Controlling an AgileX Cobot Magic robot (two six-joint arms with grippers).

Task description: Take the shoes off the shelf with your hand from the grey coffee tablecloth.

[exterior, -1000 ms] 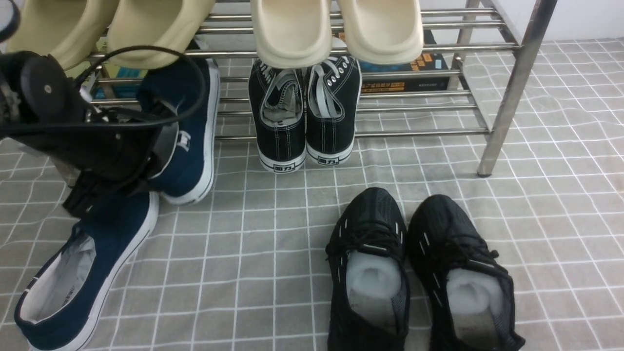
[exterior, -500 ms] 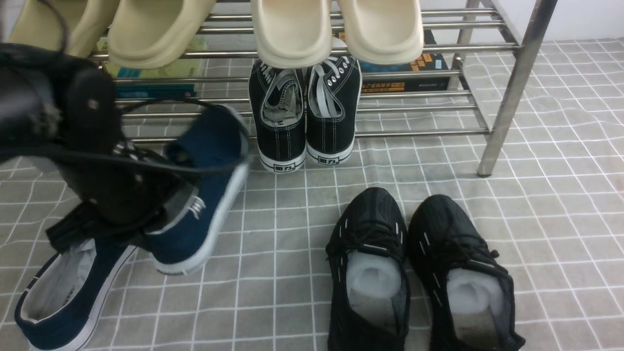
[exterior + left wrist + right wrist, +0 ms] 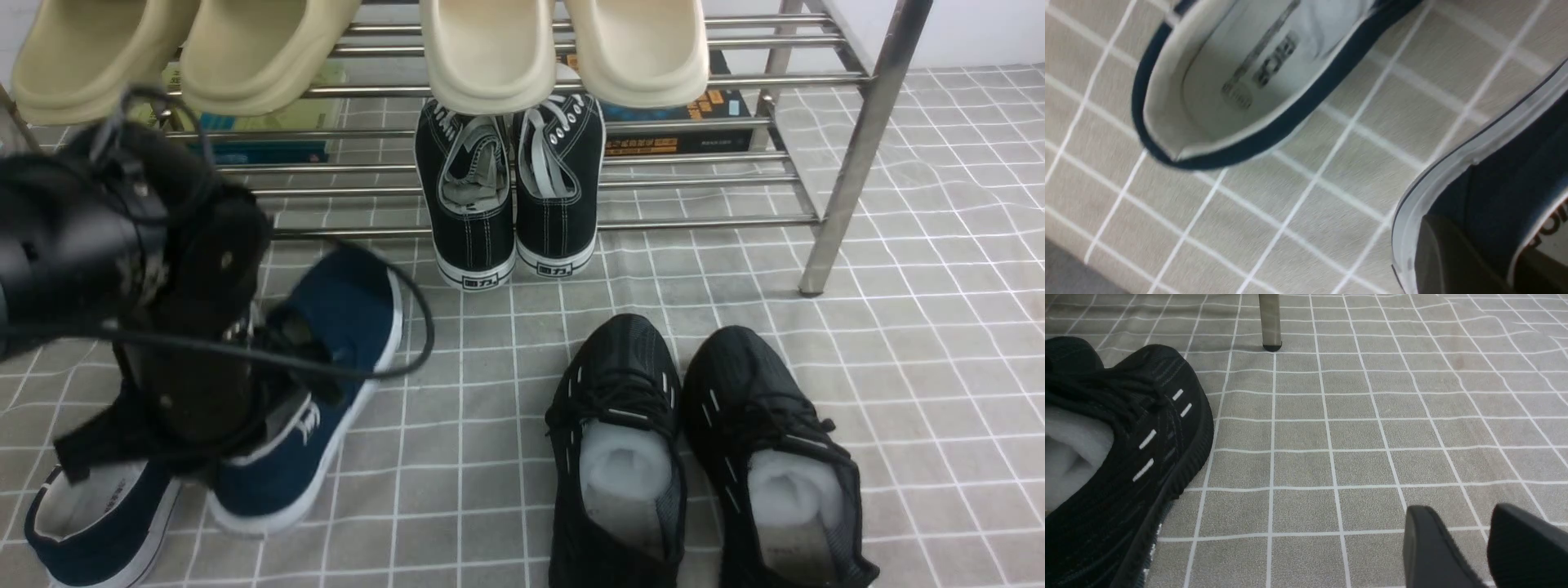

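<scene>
My left gripper (image 3: 265, 408), black with a looping cable, is shut on the side wall of one navy-blue slip-on (image 3: 326, 367) near its heel. It holds the shoe tilted, toe up, low over the grey coffee tablecloth (image 3: 457, 392), clear of the shelf (image 3: 849, 163). In the left wrist view one finger (image 3: 1449, 257) lies against the held shoe's (image 3: 1506, 179) navy side. The second navy slip-on (image 3: 90, 523) lies on the cloth at the front left, and it also shows in the left wrist view (image 3: 1237, 81). My right gripper (image 3: 1470, 539) hovers open and empty over bare cloth.
Black lace-up canvas sneakers (image 3: 506, 196) stand on the shelf's lower tier. Beige slippers (image 3: 563, 49) rest on the upper tier, with boxes behind. Black mesh trainers (image 3: 694, 457) sit on the cloth at the front right, next to my right gripper. A shelf leg (image 3: 1270, 322) stands beyond it.
My left gripper has pulled the navy slip-on off the lower tier, toward me and down, to beside the other navy shoe. The right arm's side is unchanged.
</scene>
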